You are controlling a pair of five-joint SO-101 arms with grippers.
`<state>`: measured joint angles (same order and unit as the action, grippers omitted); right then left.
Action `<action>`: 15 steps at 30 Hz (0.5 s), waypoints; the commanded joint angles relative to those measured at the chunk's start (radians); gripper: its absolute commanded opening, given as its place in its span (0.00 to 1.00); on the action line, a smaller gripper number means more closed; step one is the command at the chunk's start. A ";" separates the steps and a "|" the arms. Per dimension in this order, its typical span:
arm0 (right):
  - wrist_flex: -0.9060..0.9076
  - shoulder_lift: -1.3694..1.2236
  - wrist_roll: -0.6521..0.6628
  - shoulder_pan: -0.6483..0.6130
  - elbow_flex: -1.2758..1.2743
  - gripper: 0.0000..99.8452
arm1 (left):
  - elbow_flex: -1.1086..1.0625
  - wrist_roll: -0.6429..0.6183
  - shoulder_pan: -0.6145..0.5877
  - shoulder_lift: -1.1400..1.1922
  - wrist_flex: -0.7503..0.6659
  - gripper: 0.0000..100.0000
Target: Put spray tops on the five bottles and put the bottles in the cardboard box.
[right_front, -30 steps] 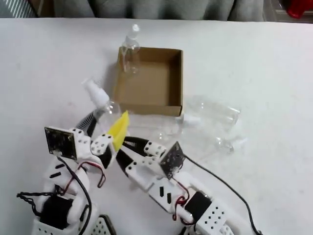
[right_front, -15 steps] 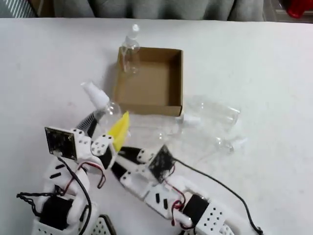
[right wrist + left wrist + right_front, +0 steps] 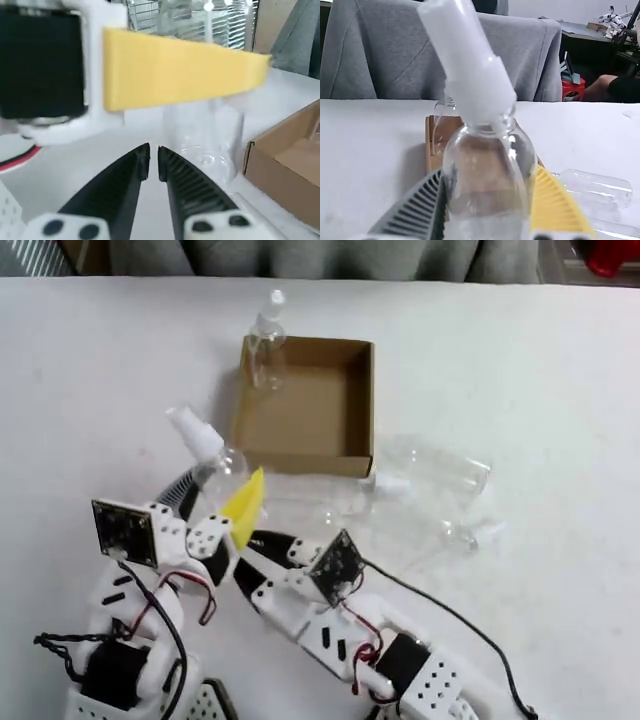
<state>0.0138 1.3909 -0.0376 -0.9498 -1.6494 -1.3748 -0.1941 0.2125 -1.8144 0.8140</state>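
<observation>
Two tools and one bottle in hand, listed from the arm bases outward.

1. Right tool (image 3: 152,162): black jaws drawn almost together with a thin slit between the tips, holding nothing. It sits low beside the body of the held bottle.
2. Left tool (image 3: 220,480): grey and yellow jaws clamped on either side of the bottle (image 3: 485,165).
3. The bottle is raised off the surface (image 3: 520,360), just short of the box's near-left corner. Its long axis is tilted, with the neck pointing up and away from the arms.
4. Spray top (image 3: 470,65): on the neck but leaning off the bottle's axis, so it looks unseated.
5. Step in hand, as judged: seating this top. To do it well, the left grip stays firm. The right tool opens, rises to the top, squares it with the neck, then presses or twists.
6. Cardboard box (image 3: 305,455): open side up.
7. Capped bottle (image 3: 267,350): upright, apparently in the box's far-left corner.
8. Loose bottles (image 3: 445,470): lying on their sides to the right of the box.
</observation>
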 commanded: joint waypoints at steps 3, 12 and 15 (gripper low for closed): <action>-0.002 -0.010 0.008 0.041 0.037 0.02 | 0.094 0.012 0.012 -0.018 0.029 0.02; -0.031 -0.010 0.009 0.134 0.043 0.02 | 0.153 0.011 0.059 -0.018 0.112 0.02; -0.031 -0.008 0.009 0.134 0.043 0.02 | 0.157 0.012 0.079 -0.018 0.123 0.02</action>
<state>0.0092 1.3909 -0.0361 -0.8669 -1.6494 -1.2919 -0.1941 0.2355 -1.8174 0.9045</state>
